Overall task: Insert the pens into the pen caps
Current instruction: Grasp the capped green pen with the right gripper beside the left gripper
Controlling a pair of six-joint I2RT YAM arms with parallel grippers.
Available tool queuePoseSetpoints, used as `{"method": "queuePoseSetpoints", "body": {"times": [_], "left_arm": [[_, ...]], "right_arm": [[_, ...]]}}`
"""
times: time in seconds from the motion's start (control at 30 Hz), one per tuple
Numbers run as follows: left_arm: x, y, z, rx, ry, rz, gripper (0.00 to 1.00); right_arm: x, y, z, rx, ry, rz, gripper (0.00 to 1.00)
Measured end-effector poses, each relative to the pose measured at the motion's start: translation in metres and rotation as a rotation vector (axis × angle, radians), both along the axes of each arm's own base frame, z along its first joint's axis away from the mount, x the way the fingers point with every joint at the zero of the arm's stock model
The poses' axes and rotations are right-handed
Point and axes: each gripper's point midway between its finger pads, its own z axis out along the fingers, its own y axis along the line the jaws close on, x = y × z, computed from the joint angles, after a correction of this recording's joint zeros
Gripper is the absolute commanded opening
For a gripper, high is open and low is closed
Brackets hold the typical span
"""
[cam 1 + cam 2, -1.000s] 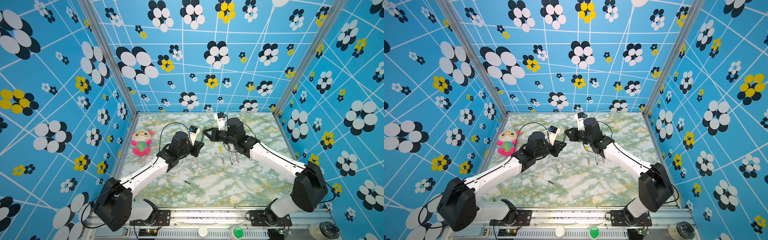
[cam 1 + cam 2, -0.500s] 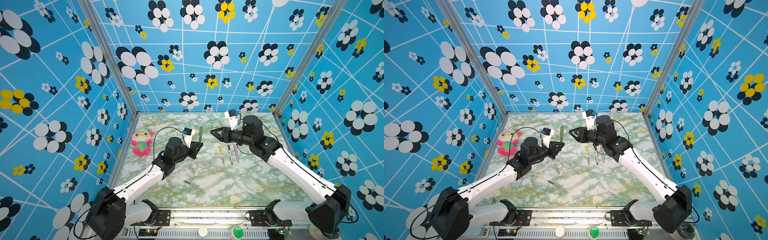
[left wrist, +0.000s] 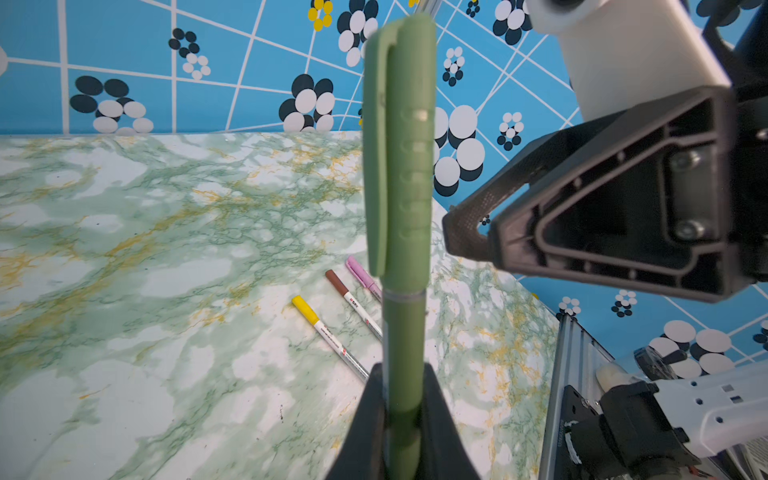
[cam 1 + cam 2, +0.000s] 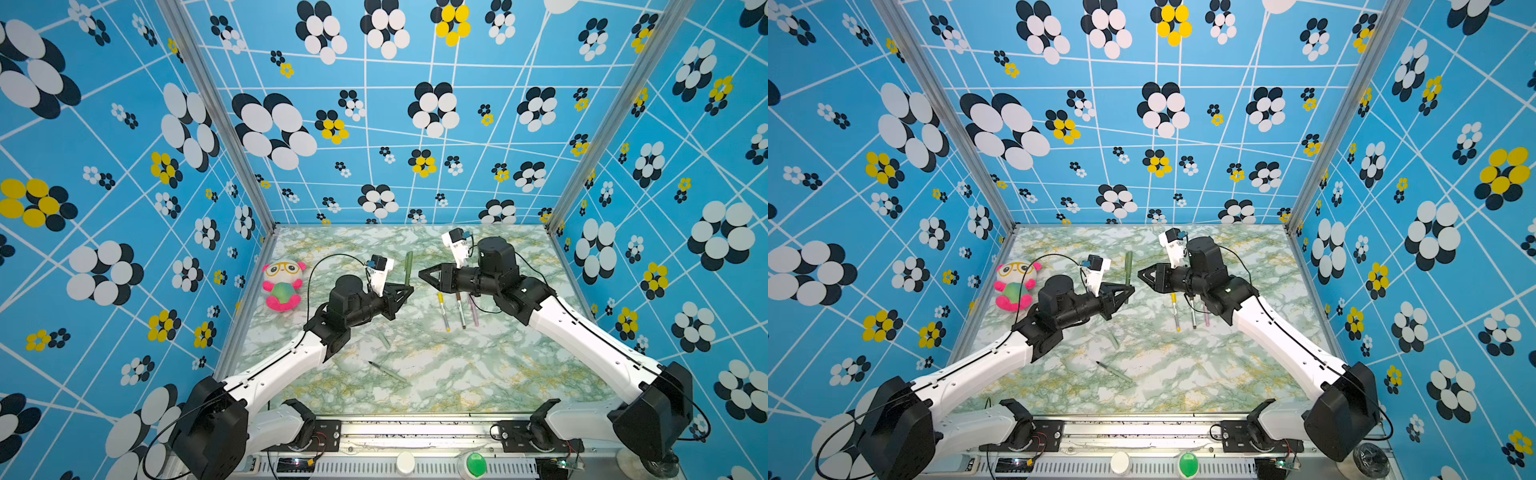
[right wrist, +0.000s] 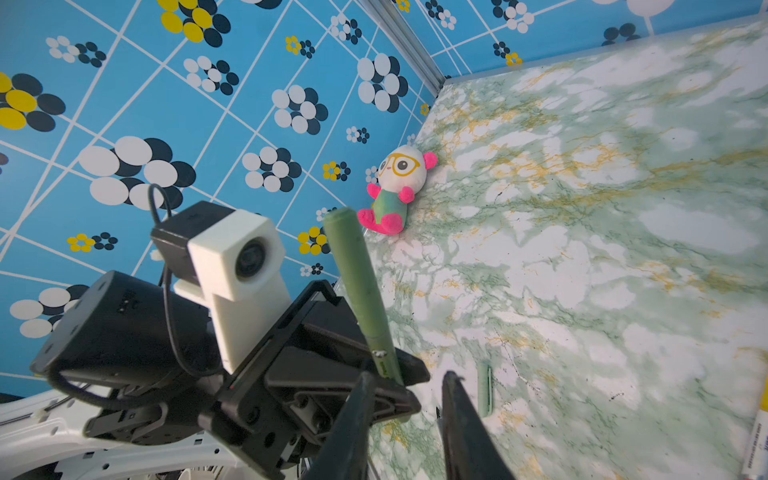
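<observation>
**While left claw grips capped green pen, right claw hangs free beside it**

Where the left claw (image 4: 404,291) sits, a bit left of centre & above the table (image 4: 457,386), its jaws are clamped on the lower barrel of the dark green pen (image 4: 408,268). The pen stands upright w/ the dark green cap (image 3: 399,137) seated on its top end. The seam btwn cap & barrel shows in the left wrist view.

The right claw (image 4: 422,275) points left at that pen from just beside it. A sliver of gap shows btwn the two in the left wrist view. Its jaws stand a little apart w/ nothing btwn them, as the right wrist view shows.

Right of centre, partly under the right arm's wrist, 3 pens lie side by side on the table, nearly parallel, coloured ends to the far side. Left to right they are the yellow-ended pen (image 4: 444,311), brown-ended pen (image 4: 460,309) & pink pen (image 4: 473,309).

Nearer, approx centre, the pale green cap (image 4: 384,338) lies alone. Nearer again lies the pale green pen (image 4: 386,372), uncapped & apart from that cap, dark tip toward the left.

A plush toy (image 4: 282,286) sits at the far left, by the wall.
</observation>
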Motion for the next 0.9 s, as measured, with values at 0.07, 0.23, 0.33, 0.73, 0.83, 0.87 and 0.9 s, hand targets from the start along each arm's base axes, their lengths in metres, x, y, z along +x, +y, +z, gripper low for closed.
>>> {"method": "queuePoseSetpoints", "body": {"times": [0.07, 0.23, 0.33, 0.73, 0.83, 0.87, 0.9], "left_arm": [[-0.002, -0.002, 0.003, -0.012, -0.007, -0.013, 0.00], [-0.006, -0.005, 0.004, -0.021, -0.003, -0.038, 0.00], [-0.007, -0.007, 0.002, -0.022, 0.009, -0.047, 0.00], [-0.006, -0.009, -0.004, -0.021, 0.039, -0.051, 0.00], [-0.006, -0.009, -0.005, -0.024, 0.049, -0.045, 0.00], [-0.005, -0.009, -0.005, -0.024, 0.050, -0.042, 0.00], [-0.005, -0.009, -0.005, -0.026, 0.052, -0.041, 0.00]], "right_arm": [[-0.003, 0.002, -0.004, 0.003, 0.004, 0.014, 0.26], [-0.010, 0.012, -0.006, 0.012, -0.001, 0.046, 0.25], [-0.012, 0.018, -0.005, 0.018, -0.010, 0.060, 0.24], [-0.011, 0.032, -0.019, 0.004, 0.005, 0.083, 0.14], [-0.010, 0.032, -0.019, -0.004, -0.010, 0.084, 0.09], [-0.010, 0.032, -0.019, -0.005, -0.013, 0.083, 0.08], [-0.010, 0.032, -0.020, -0.007, -0.014, 0.082, 0.07]]}}
